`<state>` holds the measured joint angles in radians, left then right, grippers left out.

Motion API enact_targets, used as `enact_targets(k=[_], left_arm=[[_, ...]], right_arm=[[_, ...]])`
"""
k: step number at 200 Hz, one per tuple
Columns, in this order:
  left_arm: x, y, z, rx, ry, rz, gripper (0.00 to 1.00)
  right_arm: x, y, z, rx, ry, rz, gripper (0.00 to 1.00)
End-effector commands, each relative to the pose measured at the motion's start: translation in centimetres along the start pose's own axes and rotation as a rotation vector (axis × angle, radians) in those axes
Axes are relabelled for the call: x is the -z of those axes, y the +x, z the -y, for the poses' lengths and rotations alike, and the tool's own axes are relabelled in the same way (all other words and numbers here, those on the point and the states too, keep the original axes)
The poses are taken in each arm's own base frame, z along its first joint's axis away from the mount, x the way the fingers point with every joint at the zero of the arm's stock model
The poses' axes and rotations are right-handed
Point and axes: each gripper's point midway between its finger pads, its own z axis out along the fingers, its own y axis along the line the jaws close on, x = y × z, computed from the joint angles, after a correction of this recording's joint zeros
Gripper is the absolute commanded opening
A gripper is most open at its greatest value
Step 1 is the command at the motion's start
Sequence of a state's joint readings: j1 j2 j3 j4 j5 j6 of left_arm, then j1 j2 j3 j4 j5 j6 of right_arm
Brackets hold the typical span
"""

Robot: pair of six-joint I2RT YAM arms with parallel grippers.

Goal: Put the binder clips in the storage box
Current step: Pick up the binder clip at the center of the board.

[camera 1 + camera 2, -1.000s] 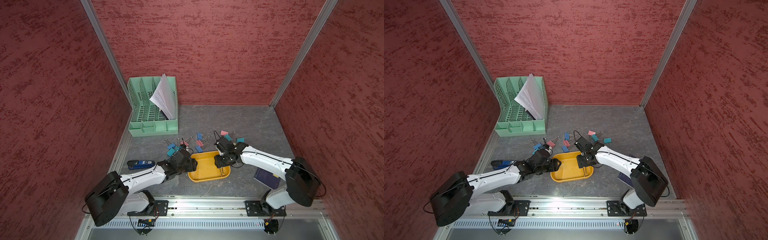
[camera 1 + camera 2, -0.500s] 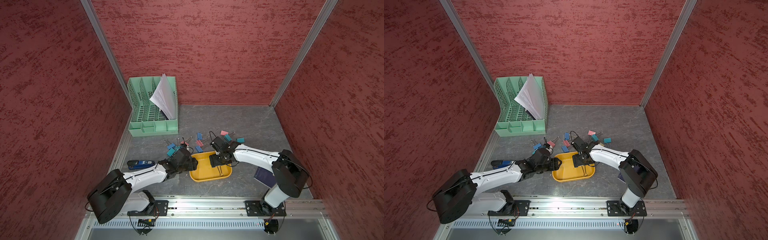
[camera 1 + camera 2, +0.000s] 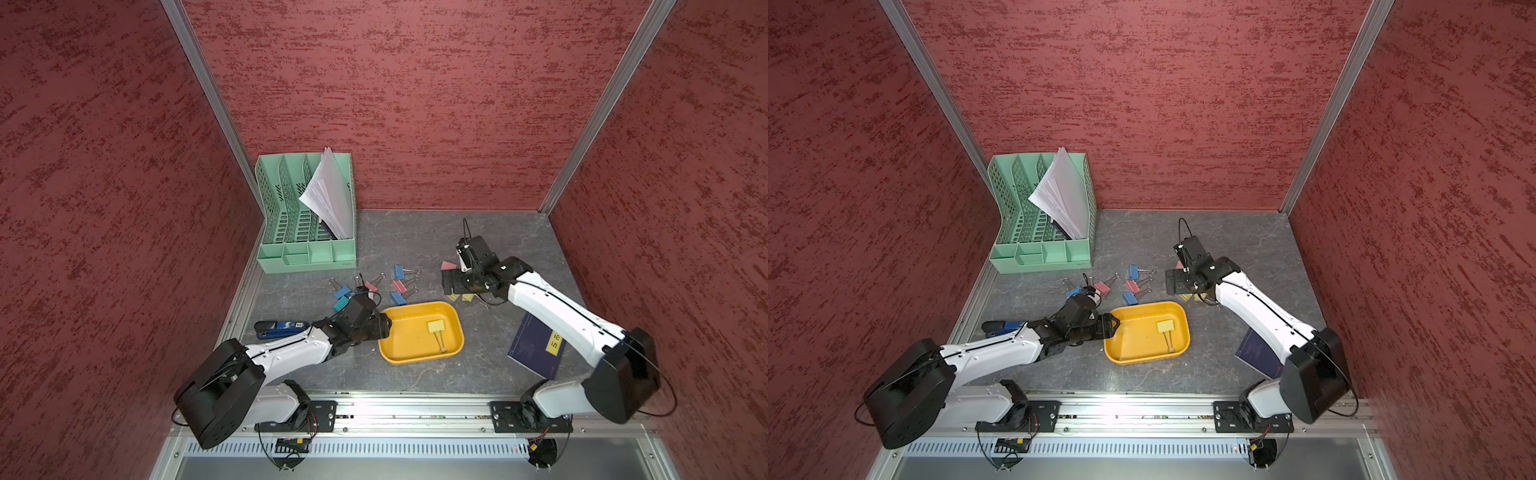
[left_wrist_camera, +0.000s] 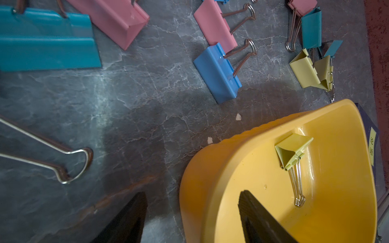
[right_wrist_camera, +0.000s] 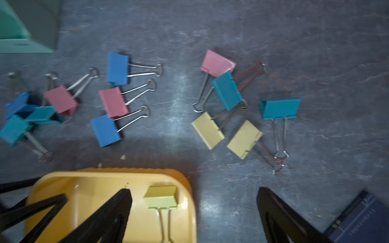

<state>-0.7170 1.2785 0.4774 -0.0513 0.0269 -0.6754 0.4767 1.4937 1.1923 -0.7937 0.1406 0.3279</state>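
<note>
Yellow binder clip (image 3: pixel 435 327) just let go, lying inside the yellow storage box (image 3: pixel 405 347), toward its right end. Right gripper (image 3: pixel 451 284) lifted away toward the back of the table, jaws spread wide, empty, near two yellow clips (image 5: pixel 207 130). Left gripper (image 4: pixel 192 193) spread astride the box's left wall, pinching nothing. One in; roughly a dozen left on the table (image 3: pixel 415 232).
</note>
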Motion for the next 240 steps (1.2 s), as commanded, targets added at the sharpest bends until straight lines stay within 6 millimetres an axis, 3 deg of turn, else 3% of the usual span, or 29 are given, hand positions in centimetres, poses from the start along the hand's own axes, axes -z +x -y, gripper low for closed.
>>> enact_targets(k=[1,22,77,137,196,240], left_arm=[[-0.2,0.0,0.1,-0.016,0.013,-0.009,0.73],[-0.3,0.1,0.2,-0.017,0.018,-0.014,0.73],[-0.7,0.4,0.2,-0.006,0.026,-0.028,0.74],[-1.3,0.6,0.2,-0.003,0.021,-0.041,0.74],[-1.3,0.3,0.2,-0.004,0.006,-0.041,0.74],[-1.2,0.1,0.3,-0.004,0.005,-0.036,0.74]], right_arm=[[-1.9,-1.1,4.2,0.068,0.157,-0.03,0.98],[-4.2,-2.5,5.8,0.068,0.172,-0.03,0.98],[-9.0,-3.5,8.9,-0.028,0.092,-0.06,0.98],[-12.6,-3.0,9.7,-0.065,0.03,-0.106,0.98],[-14.0,-2.8,10.6,-0.086,0.047,-0.139,0.94],[-14.1,-1.1,11.3,-0.101,0.071,-0.18,0.85]])
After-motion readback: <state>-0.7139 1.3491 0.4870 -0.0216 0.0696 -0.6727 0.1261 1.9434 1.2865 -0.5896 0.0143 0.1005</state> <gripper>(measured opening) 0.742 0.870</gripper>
